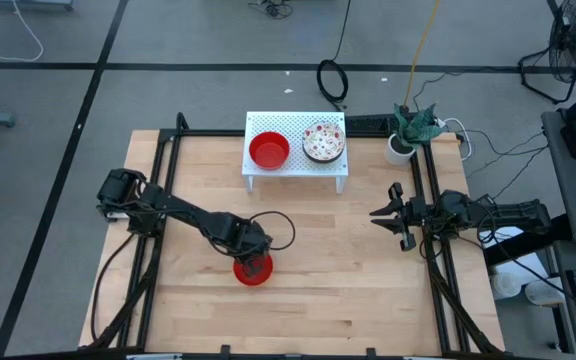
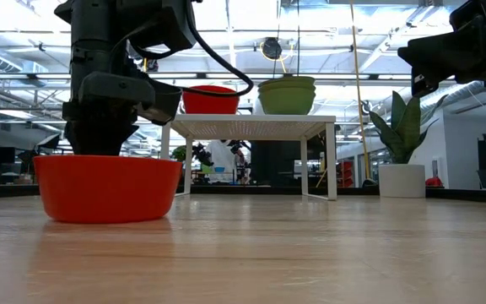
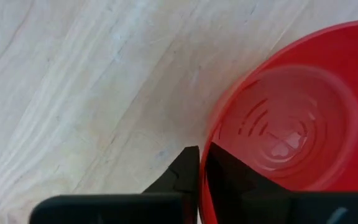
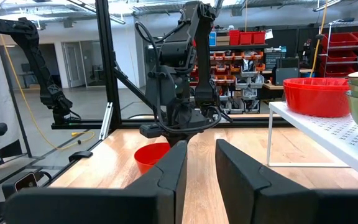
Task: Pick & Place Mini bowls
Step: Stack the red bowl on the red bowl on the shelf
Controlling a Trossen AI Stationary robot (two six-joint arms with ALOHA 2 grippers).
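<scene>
A plain red mini bowl (image 1: 253, 272) stands on its base on the wooden table, near the middle (image 2: 108, 187). My left gripper (image 1: 252, 256) is directly over it, shut on its rim (image 3: 202, 152). A second red bowl (image 1: 268, 150) and a white bowl with a red floral pattern (image 1: 323, 141) sit on a white perforated rack (image 1: 296, 176) at the far side. My right gripper (image 1: 386, 214) waits open at the table's right edge, its fingers pointing toward the left (image 4: 201, 163). Green bowls are stacked under the floral bowl. My left gripper pinches the red bowl's rim (image 3: 205, 163) between its two fingers, one finger outside the wall (image 3: 188, 169) and one inside the bowl (image 3: 229, 177). The fingers come from above, pointing down. The bowl is upright with its base on the table (image 2: 108, 215).
A white cup with a green plant (image 1: 401, 146) stands right of the rack at the far right corner. Black frame rails (image 1: 163, 190) run along the table's left and right sides. Bare wood (image 1: 348, 280) lies between the two grippers and toward the near edge.
</scene>
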